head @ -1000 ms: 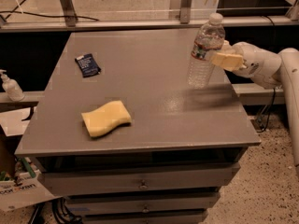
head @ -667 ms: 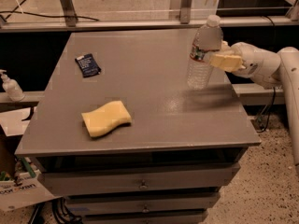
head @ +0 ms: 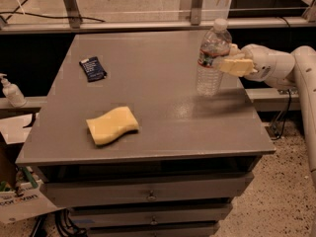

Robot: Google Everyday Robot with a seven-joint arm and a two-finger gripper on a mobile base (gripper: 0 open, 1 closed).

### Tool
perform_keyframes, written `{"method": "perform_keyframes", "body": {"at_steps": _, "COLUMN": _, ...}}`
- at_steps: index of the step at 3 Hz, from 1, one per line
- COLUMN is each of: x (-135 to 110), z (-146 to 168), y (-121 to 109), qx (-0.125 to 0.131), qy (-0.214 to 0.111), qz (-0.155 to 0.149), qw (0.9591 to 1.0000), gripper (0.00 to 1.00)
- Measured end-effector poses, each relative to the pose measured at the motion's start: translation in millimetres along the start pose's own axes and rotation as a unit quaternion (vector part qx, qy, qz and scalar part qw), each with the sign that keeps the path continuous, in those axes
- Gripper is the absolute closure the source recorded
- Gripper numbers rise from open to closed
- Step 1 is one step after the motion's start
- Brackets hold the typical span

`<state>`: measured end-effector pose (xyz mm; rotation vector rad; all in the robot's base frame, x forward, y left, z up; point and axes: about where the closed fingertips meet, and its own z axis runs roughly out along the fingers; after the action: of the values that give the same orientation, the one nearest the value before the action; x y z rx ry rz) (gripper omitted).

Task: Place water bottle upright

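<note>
My end effector (head: 224,63) reaches in from the right edge of the worktop (head: 158,90) and pinches the water bottle (head: 208,78) at the height of its dark label band, with the pale fingers (head: 236,66) lying against the bottle's right side. The bottle stands at the far right of the worktop, well apart from the yellow sponge (head: 112,126) near the front and the dark packet (head: 93,68) at the far left.

The bottle lies directly left of my wrist. Its long axis runs almost vertical, with the white cap (head: 220,24) on top and leaning a little toward my arm, while the base sits lower and further left. The base looks to be at the surface, but I cannot tell whether it rests flat or hangs just above it.

I judge that the coming move turns on that small lean: the cap has to be brought over the base before I let go, or the bottle may tip toward me.
</note>
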<state>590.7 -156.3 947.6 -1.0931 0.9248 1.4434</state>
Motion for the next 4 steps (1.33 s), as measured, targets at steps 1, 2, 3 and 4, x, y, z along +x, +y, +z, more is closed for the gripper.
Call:
{"method": "perform_keyframes", "body": {"at_steps": 1, "x": 5.6, "z": 2.6, "y": 0.7, "qx": -0.005, "qy": 0.015, "qz": 0.005, "qw": 0.9999, "gripper": 1.00}}
{"method": "perform_keyframes", "body": {"at_steps": 2, "x": 10.8, "z": 2.8, "y": 1.2, "qx": -0.006, "qy": 0.022, "qz": 0.009, "qw": 0.9997, "gripper": 1.00}}
{"method": "perform_keyframes", "body": {"at_steps": 3, "x": 20.7, "z": 0.0, "y": 2.7, "qx": -0.005, "qy": 0.029, "qz": 0.018, "qw": 0.9994, "gripper": 1.00}}
{"method": "perform_keyframes", "body": {"at_steps": 4, "x": 36.6, "z": -5.7, "y": 6.7, "qx": -0.002, "qy": 0.033, "qz": 0.029, "qw": 0.9990, "gripper": 1.00}}
